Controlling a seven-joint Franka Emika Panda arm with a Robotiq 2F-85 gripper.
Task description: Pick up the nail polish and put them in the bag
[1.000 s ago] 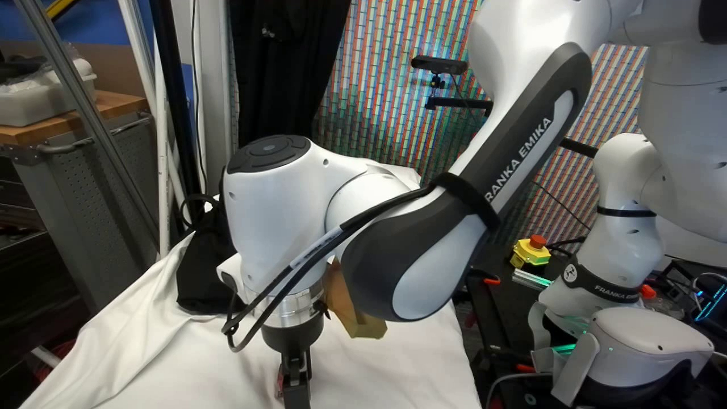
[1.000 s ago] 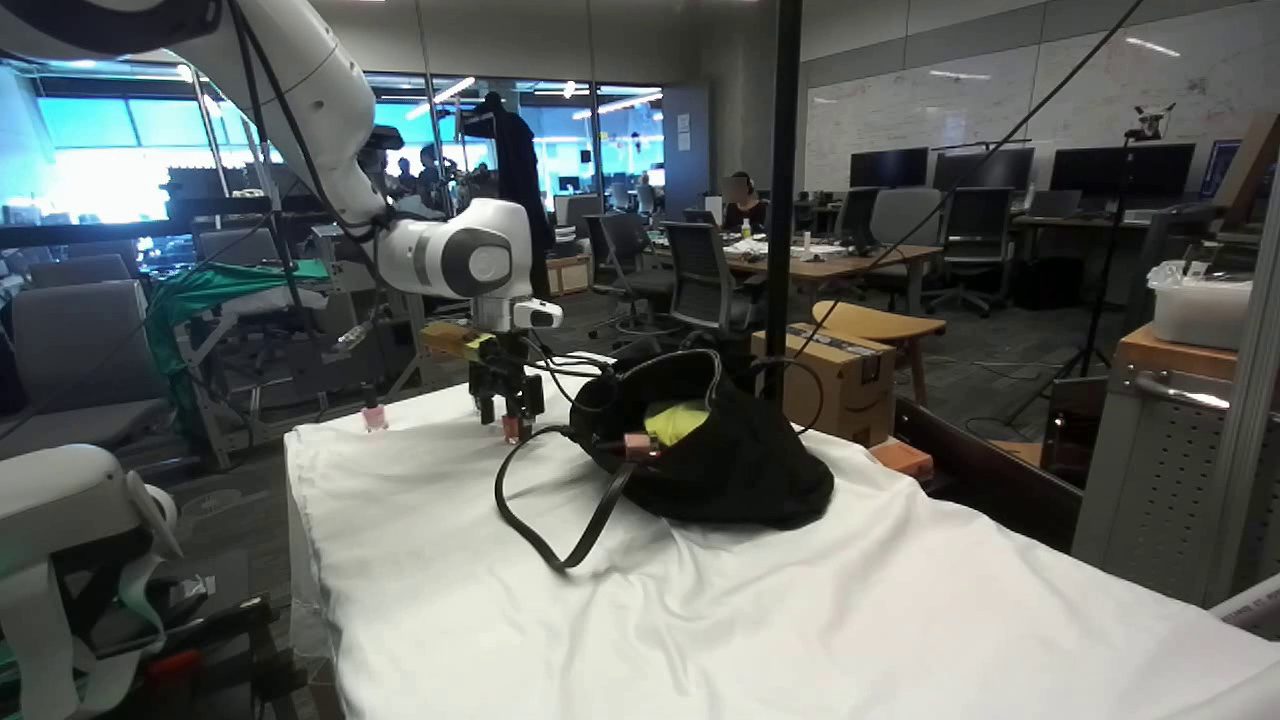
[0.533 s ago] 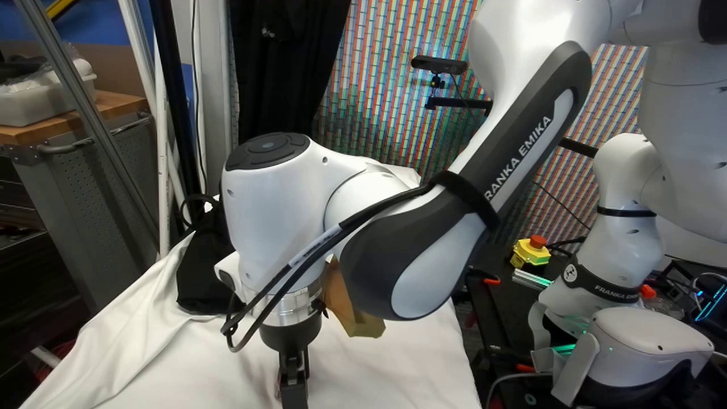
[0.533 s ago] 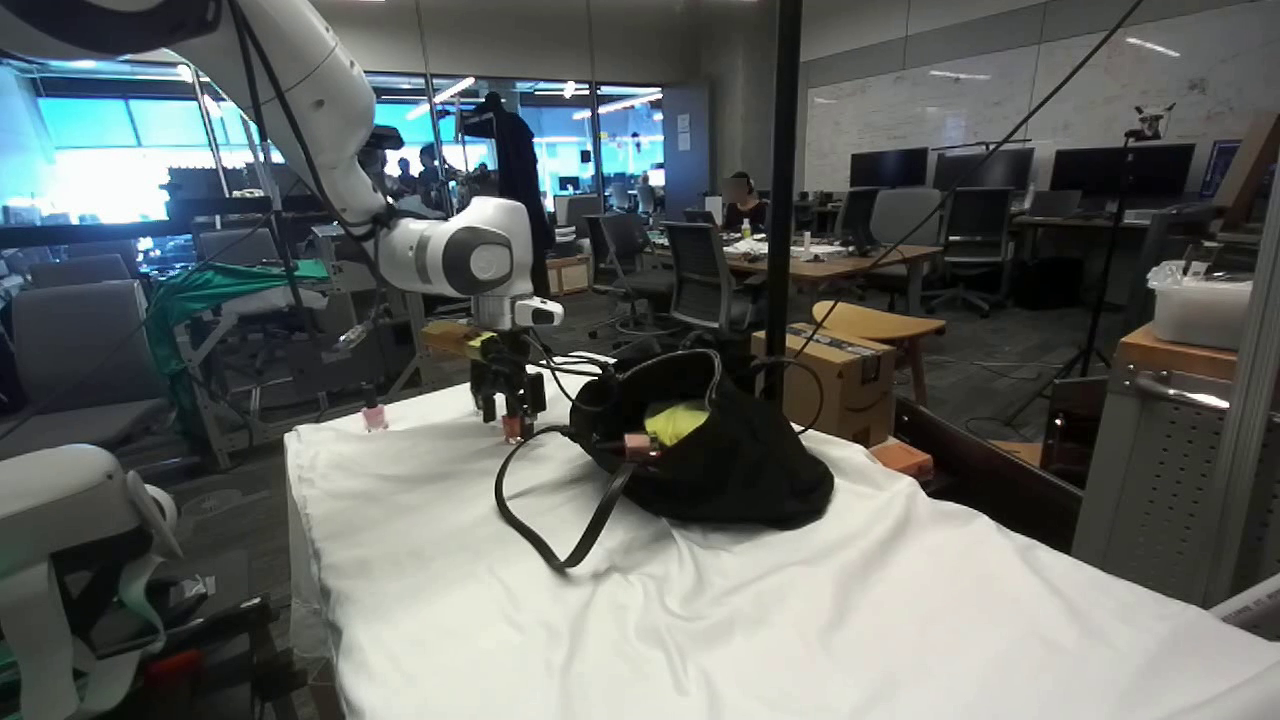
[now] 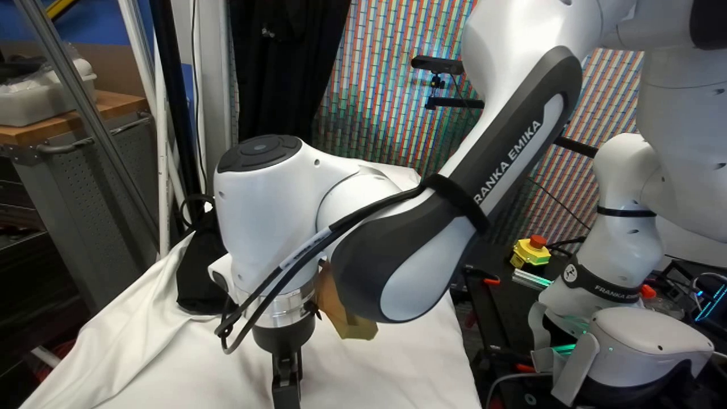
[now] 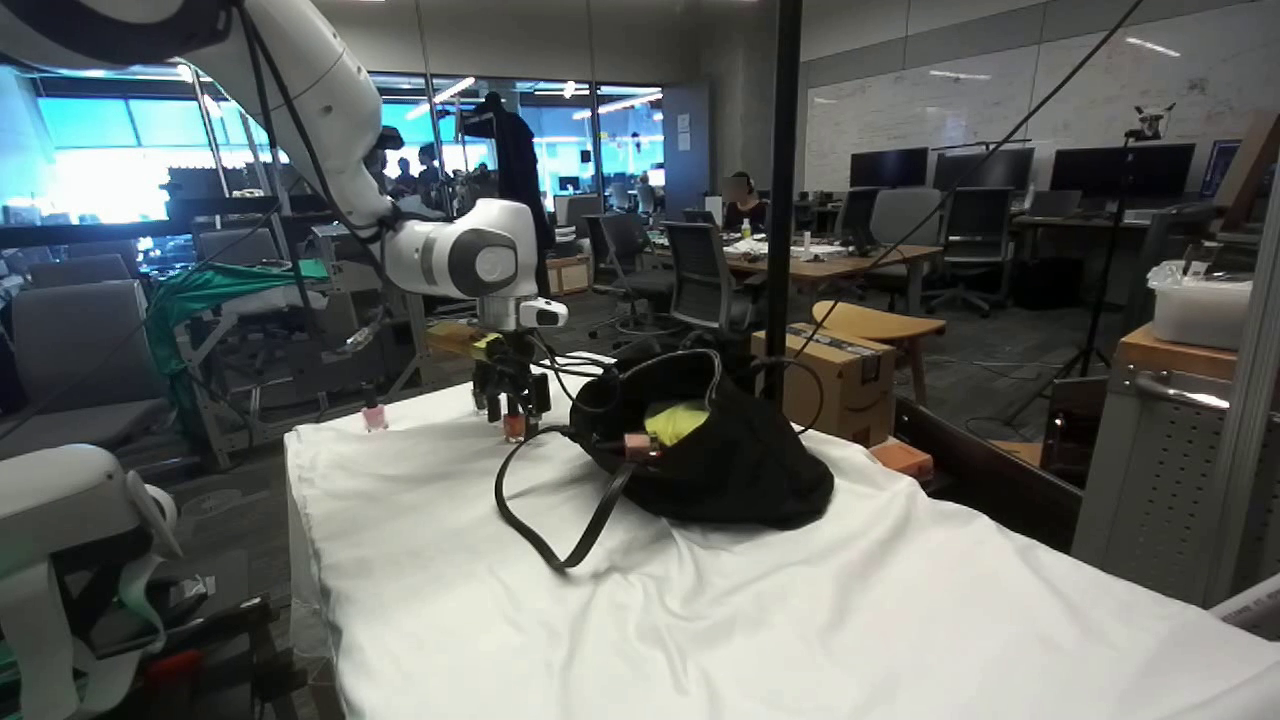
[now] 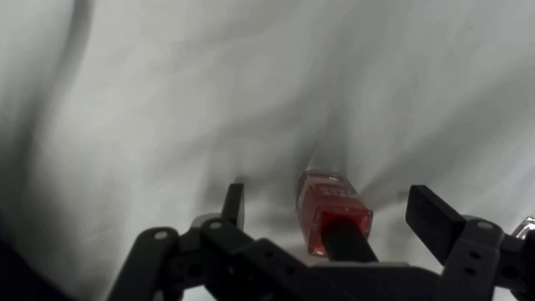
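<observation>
Wrist view, lower centre: black-capped red glass nail-polish bottle [image 7: 331, 204] stands upright between the spread jaws of the black two-finger gripper [image 7: 328, 211], touching neither.

Cloth [image 6: 760, 630], white: creased, hanging down at the sides. Tub [image 6: 1203, 312]: on a cabinet [image 6: 1140, 490], close to the edge of its wooden top. Box [image 6: 825, 385]: in an exterior view, beyond the cloth's far edge, a wooden seat [image 6: 880, 320] behind it. Person [image 6: 748, 214]: observed at the far edge of a desk [image 6: 842, 263]. Monitors [image 6: 1125, 173]: before a whiteboard [image 6: 1040, 100]. Black curtain [image 5: 281, 74]: hanging beside a multicoloured panel [image 5: 377, 108].
</observation>
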